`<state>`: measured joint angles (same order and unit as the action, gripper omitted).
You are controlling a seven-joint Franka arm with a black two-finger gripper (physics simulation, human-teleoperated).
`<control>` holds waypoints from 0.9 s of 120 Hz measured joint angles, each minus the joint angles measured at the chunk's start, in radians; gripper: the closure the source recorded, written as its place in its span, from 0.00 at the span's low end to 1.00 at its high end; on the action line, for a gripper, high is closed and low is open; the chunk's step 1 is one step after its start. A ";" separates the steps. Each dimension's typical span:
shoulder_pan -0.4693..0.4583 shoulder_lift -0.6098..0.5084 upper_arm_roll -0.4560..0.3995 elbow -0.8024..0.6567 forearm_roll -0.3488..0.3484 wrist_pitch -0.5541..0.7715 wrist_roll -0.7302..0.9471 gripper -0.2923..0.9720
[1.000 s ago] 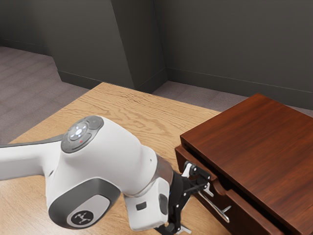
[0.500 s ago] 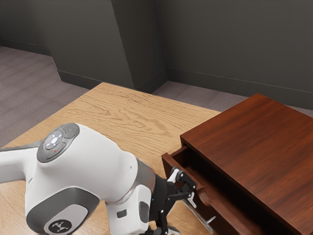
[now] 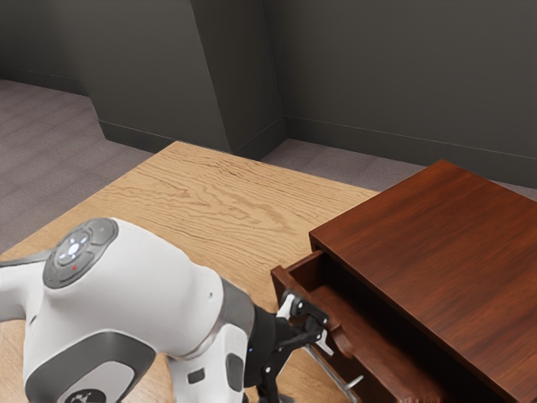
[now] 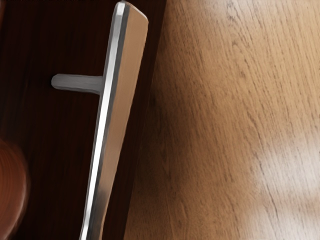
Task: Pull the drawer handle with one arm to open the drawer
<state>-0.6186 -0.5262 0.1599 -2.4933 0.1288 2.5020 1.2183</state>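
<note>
A dark wooden cabinet [image 3: 436, 243] stands on the table at the exterior view's right. Its top drawer [image 3: 362, 346] is pulled partway out, and a dark gap shows behind its front. The metal bar handle [image 3: 336, 378] runs along the drawer's front. My black gripper [image 3: 310, 327] is at the handle's upper end, open, with one finger hooked at the bar. In the wrist view the handle [image 4: 112, 125] passes close under my hand, with one mounting post going into the dark drawer front [image 4: 50, 150].
The light wooden table [image 3: 210, 201] stretches away to the exterior view's left and far side of the cabinet. My white arm [image 3: 134, 319] fills the lower left. Grey walls and floor lie behind the table.
My gripper has drawn back toward the exterior view's lower left with the handle. The drawer has slid further out of the cabinet, and the gap behind its front is wider.
</note>
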 joint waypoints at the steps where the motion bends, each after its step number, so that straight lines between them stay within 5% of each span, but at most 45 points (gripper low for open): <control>1: 0.001 0.000 -0.002 0.000 0.000 0.000 0.000 0.37; 37: 0.070 -0.015 -0.091 -0.013 -0.043 -0.008 -0.013 0.26; 108: 0.135 -0.084 -0.163 -0.082 -0.076 -0.024 -0.045 0.23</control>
<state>-0.4837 -0.6100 -0.0026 -2.5750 0.0529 2.4778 1.1737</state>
